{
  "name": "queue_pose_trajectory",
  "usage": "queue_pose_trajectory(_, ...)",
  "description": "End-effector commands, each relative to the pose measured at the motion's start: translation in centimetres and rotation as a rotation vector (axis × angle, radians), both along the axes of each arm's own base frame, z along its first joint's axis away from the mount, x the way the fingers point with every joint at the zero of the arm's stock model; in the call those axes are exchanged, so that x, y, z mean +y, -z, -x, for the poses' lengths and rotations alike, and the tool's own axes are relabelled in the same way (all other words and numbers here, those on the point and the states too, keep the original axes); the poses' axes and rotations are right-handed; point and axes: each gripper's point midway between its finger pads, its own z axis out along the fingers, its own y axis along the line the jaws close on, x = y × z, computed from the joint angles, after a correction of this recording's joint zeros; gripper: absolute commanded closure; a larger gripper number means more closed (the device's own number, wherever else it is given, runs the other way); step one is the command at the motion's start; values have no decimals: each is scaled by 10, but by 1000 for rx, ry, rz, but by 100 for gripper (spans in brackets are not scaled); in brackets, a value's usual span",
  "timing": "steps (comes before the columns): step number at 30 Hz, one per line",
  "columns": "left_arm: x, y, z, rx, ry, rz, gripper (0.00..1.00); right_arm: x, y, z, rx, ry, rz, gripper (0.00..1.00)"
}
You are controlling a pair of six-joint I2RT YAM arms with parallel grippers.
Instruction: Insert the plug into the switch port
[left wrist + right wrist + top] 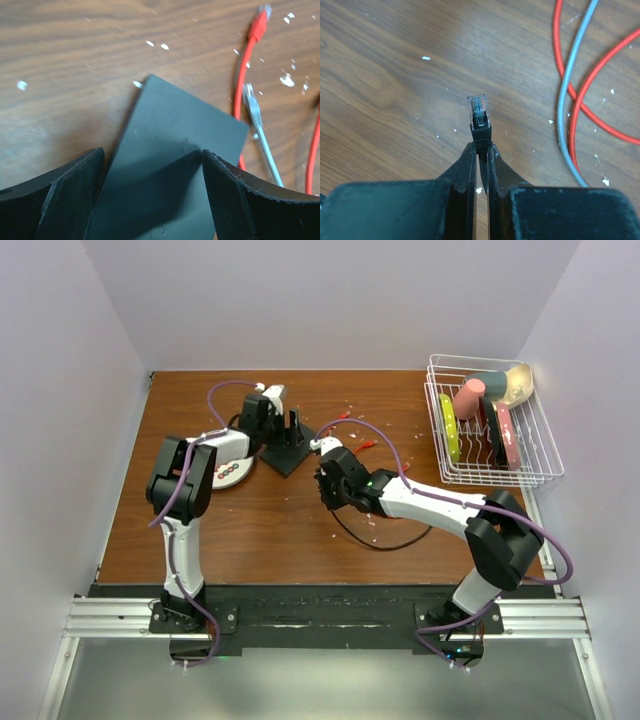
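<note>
The switch (288, 452), a flat matte-black box, lies on the wooden table left of centre. In the left wrist view the switch (175, 150) fills the space between my fingers; its sockets do not show. My left gripper (280, 425) (152, 152) is open wide over it, the left finger at its edge and the right finger above its top face. My right gripper (325, 488) (481, 147) is shut on the black boot of a clear-tipped plug (479, 112), held above bare wood to the right of the switch. Its black cable (385, 543) loops behind.
A round white plate with red dots (232, 473) lies left of the switch. Red cables (245, 65) (580, 105) and a grey cable with its plug (251, 102) lie right of the switch. A wire dish rack (490, 425) stands at the back right. White crumbs dot the table.
</note>
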Motion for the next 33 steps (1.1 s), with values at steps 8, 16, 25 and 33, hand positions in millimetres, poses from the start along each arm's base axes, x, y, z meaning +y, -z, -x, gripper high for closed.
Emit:
queue_pose_trajectory(8,-11,19,47,34,-4,40,16,3,21,-22,2,52,3,100)
queue_pose_trajectory(16,-11,-27,-21,-68,-49,42,5,9,30,-51,75,84,-67,100)
queue_pose_trajectory(25,-20,0,-74,28,-48,-149,26,0,28,-46,85,94,-56,100)
queue_pose_trajectory(33,-31,11,-55,18,-48,-309,37,-10,14,-43,63,107,-54,100)
